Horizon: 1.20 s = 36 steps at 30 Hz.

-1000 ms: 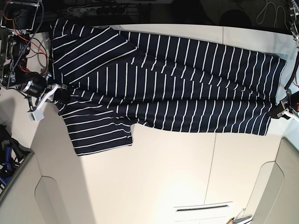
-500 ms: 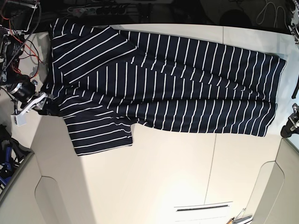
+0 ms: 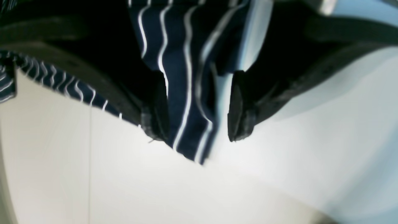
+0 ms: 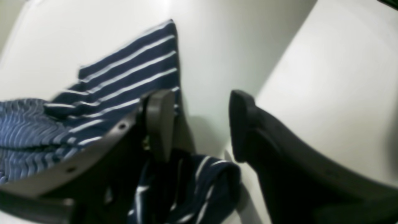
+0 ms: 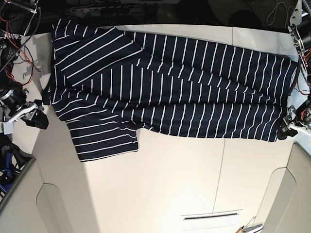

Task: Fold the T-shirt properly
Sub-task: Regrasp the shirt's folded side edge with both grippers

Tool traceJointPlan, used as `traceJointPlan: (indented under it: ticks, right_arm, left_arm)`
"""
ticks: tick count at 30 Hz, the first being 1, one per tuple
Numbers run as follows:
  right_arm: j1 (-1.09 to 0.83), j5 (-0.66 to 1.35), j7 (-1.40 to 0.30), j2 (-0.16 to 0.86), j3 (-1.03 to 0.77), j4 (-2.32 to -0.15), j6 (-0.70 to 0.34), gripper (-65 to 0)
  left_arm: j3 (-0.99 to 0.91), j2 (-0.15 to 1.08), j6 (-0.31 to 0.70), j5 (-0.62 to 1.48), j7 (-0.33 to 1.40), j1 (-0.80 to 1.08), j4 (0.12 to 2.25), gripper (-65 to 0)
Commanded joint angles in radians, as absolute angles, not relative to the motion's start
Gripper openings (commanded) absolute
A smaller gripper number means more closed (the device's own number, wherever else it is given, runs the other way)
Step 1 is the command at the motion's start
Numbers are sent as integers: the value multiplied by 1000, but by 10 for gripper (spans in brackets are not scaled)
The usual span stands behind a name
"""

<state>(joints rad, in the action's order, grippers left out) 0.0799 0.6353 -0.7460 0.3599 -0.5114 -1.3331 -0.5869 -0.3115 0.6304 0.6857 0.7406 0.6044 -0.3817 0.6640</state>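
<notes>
- The T-shirt (image 5: 170, 92) lies spread flat across the far half of the white table (image 5: 170, 189), hem toward the base view's right, sleeves toward its left, one sleeve (image 5: 104, 141) jutting toward the near side.
- The left gripper (image 3: 192, 109) stands with jaws wide, a corner of the striped hem between them but not pinched; in the base view it sits at the shirt's right edge (image 5: 286, 127).
- The right gripper (image 4: 202, 124) is likewise wide and holds nothing; it hangs just off the shirt's left edge (image 5: 30, 116), a bunched fold below its jaws.
- Judgement: the step in hand looks like letting go of both ends after laying them down. The next hold would go best if each gripper closes squarely on an edge, catching every layer, and both lift evenly so the stripes stay straight.
- Only the base view shows the whole shirt and how far apart the arms are.
- Only the wrist views show the jaw gaps: cloth sits between the left fingers (image 3: 155, 112), while bare table shows between the right fingers (image 4: 160, 118).
</notes>
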Motion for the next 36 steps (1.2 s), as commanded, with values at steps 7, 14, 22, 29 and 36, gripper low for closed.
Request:
traceJointPlan:
  ticks: [7, 14, 22, 29, 36]
  right_arm:
    - [134, 634, -698, 373, -517, -1324, -580, -257]
    - [155, 611, -698, 374, -517, -1284, -580, -249]
    - [157, 609, -687, 374, -517, -1250, -580, -249]
    - [157, 609, -685, 373, -517, -1250, -580, -249]
    - [157, 610, -692, 370, -517, -1250, -580, -249]
  left_arm:
    - [-144, 648, 679, 676, 522, -450, 682, -317]
    - [-118, 649, 665, 612, 497, -532, 682, -317]
    - [-118, 648, 652, 532, 496, -561, 679, -316]
    - [-116, 648, 647, 500, 471, -559, 669, -252]
    - [-116, 648, 647, 496, 451, -559, 598, -252]
